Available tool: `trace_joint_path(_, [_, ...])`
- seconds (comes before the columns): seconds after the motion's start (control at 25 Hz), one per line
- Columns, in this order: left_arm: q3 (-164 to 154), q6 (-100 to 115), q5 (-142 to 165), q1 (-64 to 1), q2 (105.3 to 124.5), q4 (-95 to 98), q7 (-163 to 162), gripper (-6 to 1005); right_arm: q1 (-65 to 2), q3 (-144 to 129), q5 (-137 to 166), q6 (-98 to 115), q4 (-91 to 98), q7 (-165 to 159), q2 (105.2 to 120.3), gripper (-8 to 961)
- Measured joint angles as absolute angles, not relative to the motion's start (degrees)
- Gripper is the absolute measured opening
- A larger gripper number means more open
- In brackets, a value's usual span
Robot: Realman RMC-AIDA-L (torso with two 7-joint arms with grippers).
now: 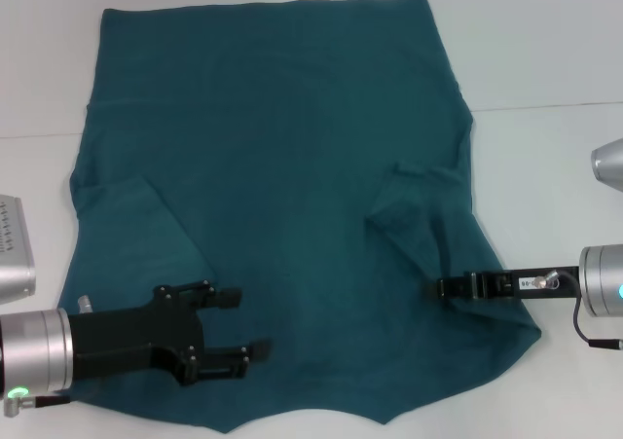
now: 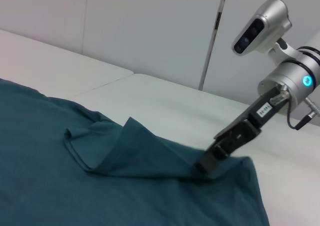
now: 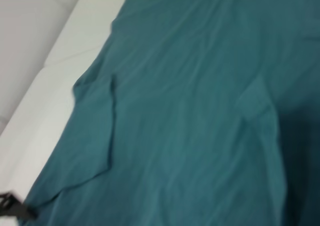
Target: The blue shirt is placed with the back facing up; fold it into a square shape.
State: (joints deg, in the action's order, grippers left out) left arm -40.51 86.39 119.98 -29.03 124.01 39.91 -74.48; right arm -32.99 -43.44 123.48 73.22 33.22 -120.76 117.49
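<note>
I am holding my left gripper (image 1: pixel 234 327) over the shirt (image 1: pixel 292 186) at about seven o'clock in the head view, its fingers spread wide and gripping nothing; my right gripper (image 1: pixel 450 287) is lying at about four o'clock, fingers closed and pinching a fold of cloth by the right sleeve; the shirt is lying flat on the table (image 1: pixel 545 59), plain side up, hem toward twelve o'clock, collar end toward six, so its long axis is running twelve to six; both sleeves are already turned in onto the body; my left is the nearer to the left shoulder edge, which is lying to the left of its fingers, and my right to the right; the coming move, I judge, is carrying the near end toward twelve o'clock, so both grips need to sit level.
</note>
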Motion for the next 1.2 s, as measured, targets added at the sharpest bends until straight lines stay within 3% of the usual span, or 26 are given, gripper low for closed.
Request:
trace_joint_path(0.52, [-40.4,86.4,119.8,-28.8,124.01,39.9,-74.4,825,-32.5,-38.8,121.7,79.2,33.4,-116.1,116.96,308])
trace_joint_path(0.6, [-40.2,86.4,119.7,-28.8,124.01,39.9,-74.5,825,-32.0,-36.6,119.2,80.9,33.4,-113.5,116.74,550])
trace_joint_path(1.04, [-39.7,87.1,119.6,-28.6,123.83,41.5,-79.1,827,-29.4,-33.3,107.4,83.3,32.8,-98.5,117.43,818])
trace_joint_path(1.2, [-39.7,87.2,119.9,-27.7,123.83,44.1,-83.9,828,-29.4,-32.9,105.9,83.4,32.8,-97.5,117.48,862])
